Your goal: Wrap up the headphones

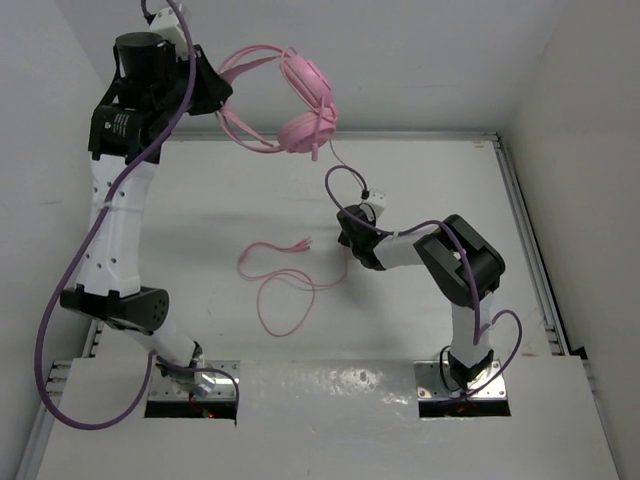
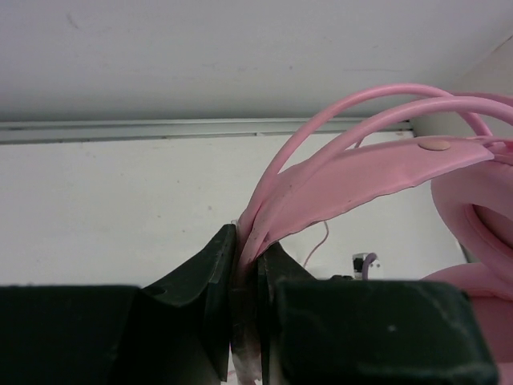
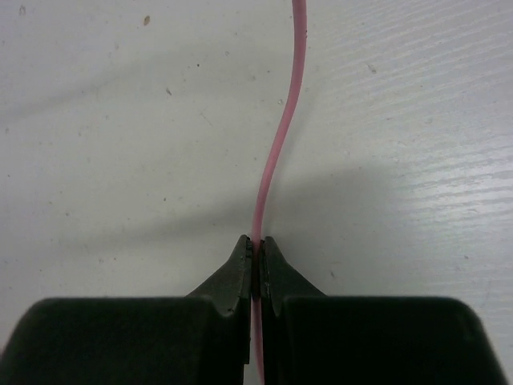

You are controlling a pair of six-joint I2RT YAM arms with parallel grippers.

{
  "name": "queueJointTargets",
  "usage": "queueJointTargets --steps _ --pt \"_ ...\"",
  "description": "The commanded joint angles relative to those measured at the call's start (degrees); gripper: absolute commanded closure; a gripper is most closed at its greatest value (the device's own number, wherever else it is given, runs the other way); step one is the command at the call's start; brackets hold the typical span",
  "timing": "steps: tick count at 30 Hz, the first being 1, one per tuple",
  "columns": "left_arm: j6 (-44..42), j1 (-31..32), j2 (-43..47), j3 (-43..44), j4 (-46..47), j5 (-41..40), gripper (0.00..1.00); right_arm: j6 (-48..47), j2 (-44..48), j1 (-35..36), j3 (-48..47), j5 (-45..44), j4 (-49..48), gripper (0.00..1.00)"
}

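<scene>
Hangs in the air at the upper middle of the overhead frame: pink over-ear headphones, above the far edge of the counter, earcups dangling lowest. Gripped by the thin headband, with the left fingers clenched hard on the band near the middle of its arc. Right fingers pinched closed on the thin pink cord, low over the counter at centre right of the overhead frame. Beyond that pinch, loose loops of cord across the middle of the counter, free end lying near centre.

Probably light overall. Springy, fairly stiff headband, a sound place to hold the body. Soft, bulky earcup padding, poor for a narrow pinch. Limp, slick-looking cord, likely to slide between closed fingers and to snag on its own loops. Likely weakest where it enters the earcup, so no sharp tugs there. Best taken crosswise, as now, and fed along bit by bit.

White counter, matte, finely streaked and lightly specked, offering little friction by the look of it. Plain white walls close around, and a metal rail along the far and right edges.
</scene>
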State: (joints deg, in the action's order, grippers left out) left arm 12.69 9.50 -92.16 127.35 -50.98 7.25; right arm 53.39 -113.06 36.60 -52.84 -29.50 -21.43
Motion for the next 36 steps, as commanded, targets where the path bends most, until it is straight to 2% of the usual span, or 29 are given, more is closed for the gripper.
queueJointTargets --steps 1,6,8,11,13,16,19,23,28,32,36 --pt "9.36 -2.90 0.58 2.64 8.70 4.00 1.00 -4.68 3.10 0.22 1.95 1.54 -2.38 1.00" --pt "18.75 -4.66 -2.41 2.38 12.83 12.07 1.00 -15.13 3.02 4.43 -3.14 7.34 -0.19 1.00" --pt "21.75 -5.80 -3.72 1.68 15.11 13.66 1.00 -21.81 2.67 6.54 -6.30 8.75 -0.63 1.00" --pt "29.65 -9.31 -6.00 1.06 18.72 15.86 1.00 -31.39 1.70 13.47 -11.49 9.55 1.74 1.00" --pt "29.94 -11.60 -7.15 1.50 20.30 14.82 1.00 -34.31 2.57 15.60 -11.76 10.77 2.36 1.00" --pt "24.68 -11.96 -7.86 2.81 21.26 5.18 1.00 -33.88 6.25 17.80 -8.00 14.02 1.04 1.00" --pt "17.92 -11.96 -8.73 2.64 23.72 -0.81 1.00 -33.00 9.50 18.50 -5.26 14.82 1.65 1.00" --pt "8.87 -11.96 -10.23 1.24 29.35 -13.10 1.00 -35.53 11.62 21.74 -6.13 15.43 4.55 1.00" --pt "-1.67 -11.69 -12.87 -2.54 39.10 -22.69 1.00 -40.90 14.70 27.29 -7.89 15.52 8.68 1.00" --pt "-7.58 -11.69 -15.94 -3.77 43.32 -27.80 1.00 -40.11 20.31 27.65 -5.44 16.05 9.39 1.00" --pt "-7.33 -11.69 -17.35 -4.39 43.51 -26.77 1.00 -40.64 23.75 27.74 -4.90 18.15 10.62 1.00"
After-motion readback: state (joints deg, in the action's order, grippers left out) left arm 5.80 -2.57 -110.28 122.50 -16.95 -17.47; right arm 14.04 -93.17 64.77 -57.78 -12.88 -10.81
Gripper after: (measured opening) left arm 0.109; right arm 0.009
